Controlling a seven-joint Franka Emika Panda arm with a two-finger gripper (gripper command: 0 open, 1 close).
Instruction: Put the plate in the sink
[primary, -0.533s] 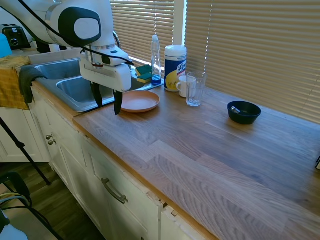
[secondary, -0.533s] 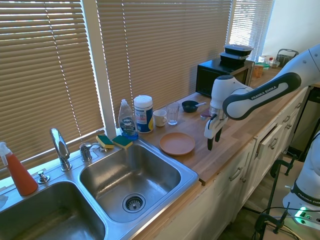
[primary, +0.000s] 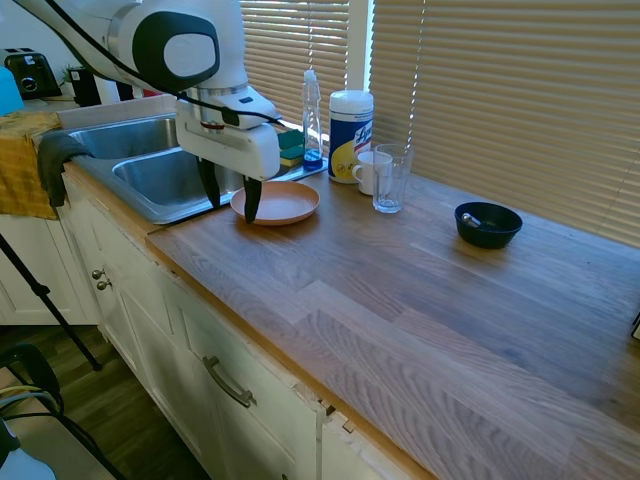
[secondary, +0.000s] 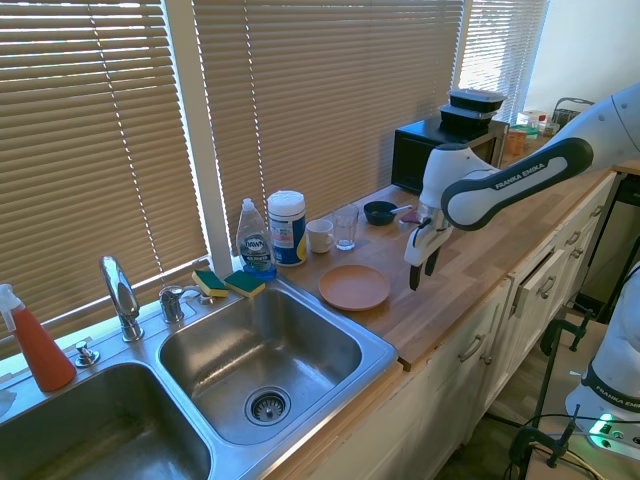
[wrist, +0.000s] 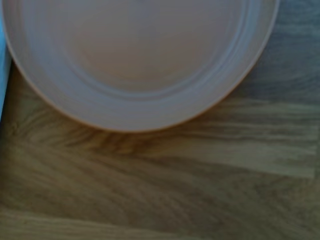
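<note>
Your gripper (primary: 232, 202) hangs with its two fingers spread apart and holding nothing, just above the wooden counter (primary: 420, 290) at the near edge of the plate (primary: 280, 202). The plate lies flat on the counter right beside the sink (secondary: 260, 350), not in it. In the wrist view the plate (wrist: 135, 60) fills the upper part, with wood grain below its rim. From the other side you see the gripper (secondary: 420, 268) a little to the side of the plate (secondary: 354, 286), not touching it. Behind the plate stand a soap bottle (primary: 312, 118), a wipes canister (primary: 350, 122), a white mug (primary: 368, 172) and a clear glass (primary: 390, 178). A dark bowl (primary: 488, 224) sits well apart, further along the counter.
</note>
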